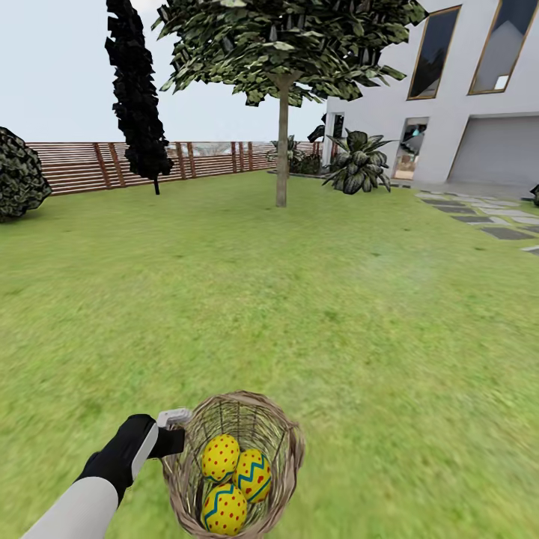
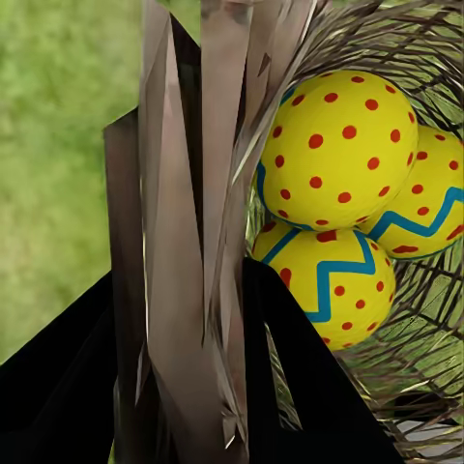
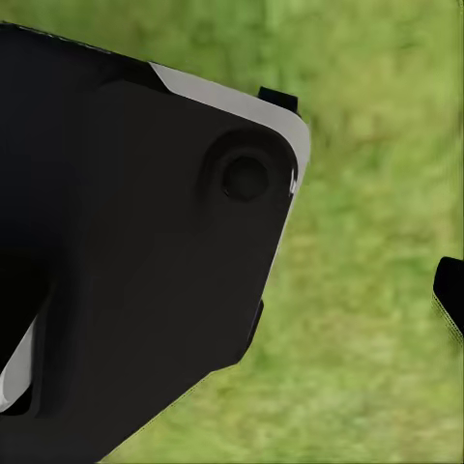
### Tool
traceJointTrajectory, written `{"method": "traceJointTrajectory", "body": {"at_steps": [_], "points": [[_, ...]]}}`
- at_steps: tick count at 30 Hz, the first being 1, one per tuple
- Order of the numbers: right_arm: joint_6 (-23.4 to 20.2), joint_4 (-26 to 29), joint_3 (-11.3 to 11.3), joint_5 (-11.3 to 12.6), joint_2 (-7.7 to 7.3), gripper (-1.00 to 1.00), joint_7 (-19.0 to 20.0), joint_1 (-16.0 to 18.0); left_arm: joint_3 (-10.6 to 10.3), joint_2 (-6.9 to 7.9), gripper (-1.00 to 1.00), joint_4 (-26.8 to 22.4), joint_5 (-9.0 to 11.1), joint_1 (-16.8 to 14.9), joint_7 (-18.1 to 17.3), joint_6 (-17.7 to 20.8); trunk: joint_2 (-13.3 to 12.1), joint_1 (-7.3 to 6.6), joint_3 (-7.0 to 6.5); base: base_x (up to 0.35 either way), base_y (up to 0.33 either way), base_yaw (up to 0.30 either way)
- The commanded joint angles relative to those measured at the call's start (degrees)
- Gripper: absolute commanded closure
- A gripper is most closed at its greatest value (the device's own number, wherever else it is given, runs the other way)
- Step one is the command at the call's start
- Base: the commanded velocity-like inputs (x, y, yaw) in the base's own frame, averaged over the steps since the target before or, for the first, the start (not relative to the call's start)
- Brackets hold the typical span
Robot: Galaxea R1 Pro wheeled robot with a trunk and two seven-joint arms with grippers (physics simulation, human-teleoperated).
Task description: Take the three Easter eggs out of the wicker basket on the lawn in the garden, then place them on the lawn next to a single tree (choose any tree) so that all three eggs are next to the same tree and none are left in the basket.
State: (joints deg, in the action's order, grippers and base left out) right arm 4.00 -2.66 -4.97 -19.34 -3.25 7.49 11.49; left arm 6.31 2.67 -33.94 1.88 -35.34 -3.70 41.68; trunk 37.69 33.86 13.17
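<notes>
Eggs first: three Easter eggs sit inside the wicker basket, all yellow with red dots, packed together and touching. One egg lies toward the tree side, one beside it shows a blue zigzag band, and the third lies nearest the robot. The left wrist view counts the same three eggs pressed against the open weave of the basket wall.

Left tool is clamped on the basket's rim; in the left wrist view its dark fingers stand either side of the woven wall, gripping it. The basket looks tilted; whether it touches the lawn I can't tell.

One leafy tree with a straight trunk stands well beyond the basket across the grass. Left of that tree, one dark cypress and a wooden fence; right of it, a white house.

Right wrist view: dark housing over grass, and whether the right tool is open or closed can't be told.
</notes>
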Motion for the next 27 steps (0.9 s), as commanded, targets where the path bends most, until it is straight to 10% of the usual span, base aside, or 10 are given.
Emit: {"method": "traceJointTrajectory", "body": {"at_steps": [1,27], "points": [[0.39,-0.24,-0.48,-0.44,-0.03,-1.0,0.07,0.11,0.2,-0.01,1.0,-0.08,0.68,-0.01,-0.16,0.31,0.07,0.05,0.08,0.324,0.103,0.0],[0.39,-0.24,-0.48,-0.44,-0.01,-1.0,0.07,0.11,0.2,-0.02,1.0,-0.1,0.71,-0.02,-0.25,0.33,0.07,0.05,0.08,0.324,0.103,0.0]]}}
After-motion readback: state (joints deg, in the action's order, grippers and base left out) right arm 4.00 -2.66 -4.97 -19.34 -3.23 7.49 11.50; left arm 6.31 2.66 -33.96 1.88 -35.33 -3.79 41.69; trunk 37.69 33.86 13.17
